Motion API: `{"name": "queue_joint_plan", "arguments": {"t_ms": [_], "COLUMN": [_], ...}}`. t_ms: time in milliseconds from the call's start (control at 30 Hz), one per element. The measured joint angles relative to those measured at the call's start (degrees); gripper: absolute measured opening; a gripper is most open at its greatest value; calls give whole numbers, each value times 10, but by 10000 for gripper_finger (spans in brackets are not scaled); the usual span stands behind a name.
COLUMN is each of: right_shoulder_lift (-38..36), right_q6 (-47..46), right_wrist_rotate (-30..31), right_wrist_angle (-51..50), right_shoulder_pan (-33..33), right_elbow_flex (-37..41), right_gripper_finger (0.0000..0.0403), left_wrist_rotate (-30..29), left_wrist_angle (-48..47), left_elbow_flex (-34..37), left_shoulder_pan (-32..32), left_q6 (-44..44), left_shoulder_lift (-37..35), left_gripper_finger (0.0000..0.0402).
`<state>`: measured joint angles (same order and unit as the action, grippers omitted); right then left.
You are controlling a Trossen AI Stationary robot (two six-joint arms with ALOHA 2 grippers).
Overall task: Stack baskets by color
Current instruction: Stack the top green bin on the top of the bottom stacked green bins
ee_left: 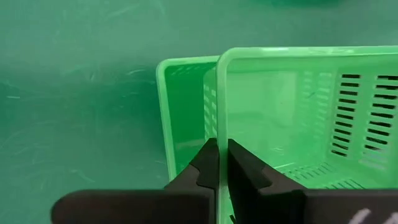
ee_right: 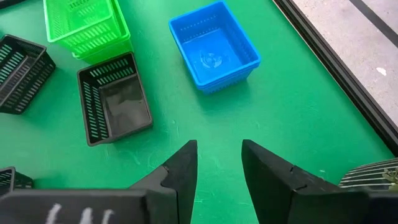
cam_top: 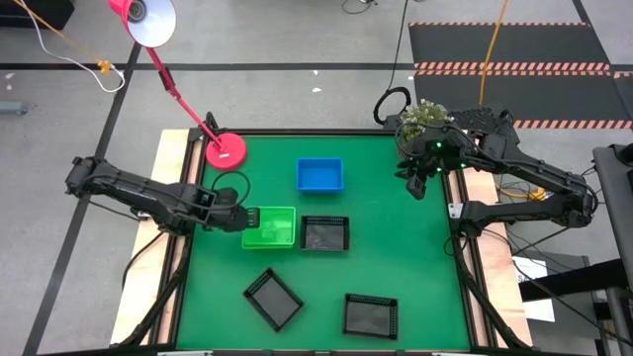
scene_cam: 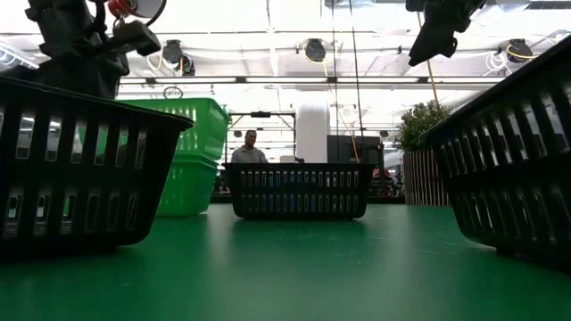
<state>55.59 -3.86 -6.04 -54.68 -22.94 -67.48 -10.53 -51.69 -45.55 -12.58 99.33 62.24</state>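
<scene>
Two bright green baskets (cam_top: 271, 227) are one above the other left of the table's middle; the upper one (ee_left: 298, 118) is held just above the lower one (ee_left: 180, 106), shifted a little off it. My left gripper (cam_top: 244, 220) is shut on the upper basket's left end. A blue basket (cam_top: 319, 175) stands farther back. Three black mesh baskets stand apart: one (cam_top: 324, 233) beside the green ones, two (cam_top: 273, 298) (cam_top: 370, 314) near the front edge. My right gripper (cam_top: 415, 186) hangs open above the table's far right, holding nothing. My left gripper pinches the rim of the upper green basket's left end wall (ee_left: 220, 118), one finger inside the basket and one outside. The fingers come slanting down from the table's left, across the rim. The basket is still just above the lower green basket.
A pink lamp base (cam_top: 226, 150) stands at the far left, its arm reaching off the table. A potted plant (cam_top: 425, 117) sits at the far right corner. Bare green mat lies right of the blue basket (ee_right: 214, 46). A person (scene_cam: 248, 147) shows in the room beyond.
</scene>
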Motion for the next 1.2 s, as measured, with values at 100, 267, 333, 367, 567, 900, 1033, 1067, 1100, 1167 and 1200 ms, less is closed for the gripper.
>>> {"name": "queue_joint_plan", "arguments": {"t_ms": [100,267,333,367,567,900,1033,1067,1100,1167,1200], "right_shoulder_lift": [0,0,0,0,0,0,0,0,0,0,0], "right_q6": [0,0,0,0,0,21,27,29,30,32,33], "right_wrist_rotate": [0,0,0,0,0,0,0,0,0,0,0], "right_wrist_angle": [0,0,0,0,0,0,0,0,0,0,0], "right_shoulder_pan": [0,0,0,0,0,0,0,0,0,0,0], "right_elbow_flex": [0,0,0,0,0,0,0,0,0,0,0], "right_gripper_finger": [118,118,118,118,118,118,118,118,118,118,118], "left_wrist_rotate": [2,4,4,4,5,17,18,18,18,18,18], "left_wrist_angle": [8,9,9,8,-8,-22,-21,-21,-21,-21,-21], "left_elbow_flex": [9,16,16,16,16,16,16,16,16,16,16], "left_shoulder_pan": [0,0,0,0,0,0,0,0,0,0,0], "left_q6": [0,9,9,9,18,21,26,27,28,31,32], "left_shoulder_lift": [0,0,0,0,0,0,0,0,0,0,0], "left_gripper_finger": [8,17,21,21,8,13,23,28,31,33,33]}}
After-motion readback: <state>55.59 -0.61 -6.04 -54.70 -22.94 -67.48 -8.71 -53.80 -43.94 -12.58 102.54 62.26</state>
